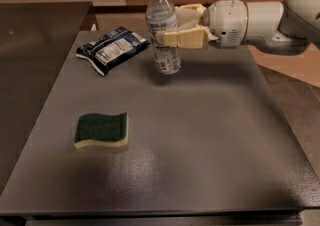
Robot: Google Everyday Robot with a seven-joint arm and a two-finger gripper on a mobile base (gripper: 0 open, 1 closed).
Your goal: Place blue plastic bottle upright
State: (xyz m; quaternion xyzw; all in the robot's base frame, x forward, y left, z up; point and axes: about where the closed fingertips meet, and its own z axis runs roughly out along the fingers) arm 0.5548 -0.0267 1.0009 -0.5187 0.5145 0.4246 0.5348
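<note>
The blue plastic bottle (pixel 162 27) is a clear water bottle with a white cap and a pale label. It is held nearly upright over the far middle of the dark table (pixel 200 135), its base still above the surface. My gripper (pixel 167 32) reaches in from the right and is shut on the bottle's middle, with one tan finger (pixel 182 38) across its front.
A dark blue snack packet (pixel 112 48) lies flat just left of the bottle. A green and yellow sponge (pixel 101 130) lies at the front left. A second dark surface (pixel 40 45) adjoins the table on the left. The arm's white body (pixel 260 20) spans the far right.
</note>
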